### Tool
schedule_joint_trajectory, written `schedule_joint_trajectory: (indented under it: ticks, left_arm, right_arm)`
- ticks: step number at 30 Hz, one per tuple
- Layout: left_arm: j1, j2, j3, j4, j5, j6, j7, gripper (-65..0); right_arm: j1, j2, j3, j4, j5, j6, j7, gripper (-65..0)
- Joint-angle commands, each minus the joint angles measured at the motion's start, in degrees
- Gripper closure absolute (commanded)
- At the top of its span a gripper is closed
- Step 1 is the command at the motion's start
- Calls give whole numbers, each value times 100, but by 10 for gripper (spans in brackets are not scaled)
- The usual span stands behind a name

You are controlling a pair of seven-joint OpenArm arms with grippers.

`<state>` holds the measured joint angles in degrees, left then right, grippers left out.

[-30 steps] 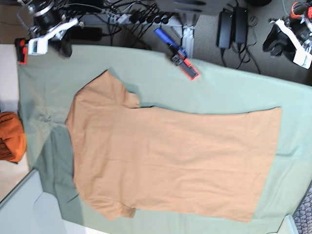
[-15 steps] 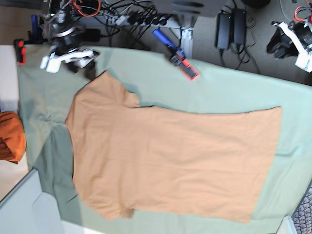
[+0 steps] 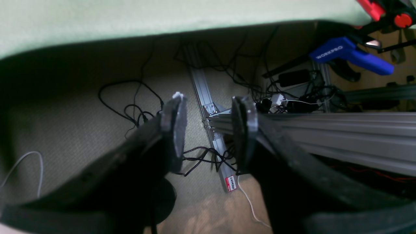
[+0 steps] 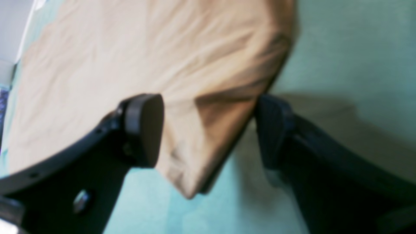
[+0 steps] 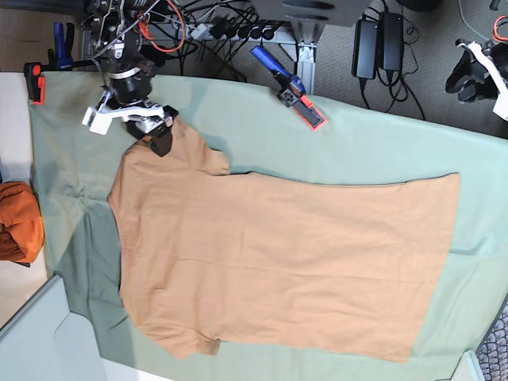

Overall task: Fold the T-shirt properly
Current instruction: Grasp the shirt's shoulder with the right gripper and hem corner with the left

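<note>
T-shirt [image 5: 278, 262] lies flat on the green cloth [image 5: 381, 143]. Right gripper [image 4: 208, 130], jaws apart, straddles its 10 o'clock sleeve [image 4: 208, 136]; left gripper [image 3: 208, 130] open, off-tabletop.

From where I stand I count one peach T-shirt [image 5: 278, 262], one pale green cloth [image 5: 381, 151] under it, and one darker orange bundle [image 5: 16, 222]. Two grippers: right gripper [image 5: 155, 135], left gripper [image 5: 480, 71]. Two blue clamps: clamp [image 5: 286, 83], second clamp [image 5: 59, 44].
</note>
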<state>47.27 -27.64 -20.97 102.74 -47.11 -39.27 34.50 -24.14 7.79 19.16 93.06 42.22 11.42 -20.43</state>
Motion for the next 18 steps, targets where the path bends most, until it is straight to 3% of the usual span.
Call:
schedule_joint_trajectory:
  ticks: [1,7,12,18]
  left_arm:
    - [20,-105,-50,81,-173,-73,-74,-267]
    - [-350,-116,-245,81,-481,-73,83,-267]
    - [-802,-216,-273,59,-444,157,85,-268]
    - [-1617,-273,-262,-275,-455,166,83,-267]
  right_arm:
    - [-31,-17,-98,37,46,24,-216,-445]
    - [-15,-37,-560,39,22,144,-210,-445]
    - [-15,-37,-573,39,-160,144,-205,-445]
    - [-22,-37,-573,39,-431,144,-210,-445]
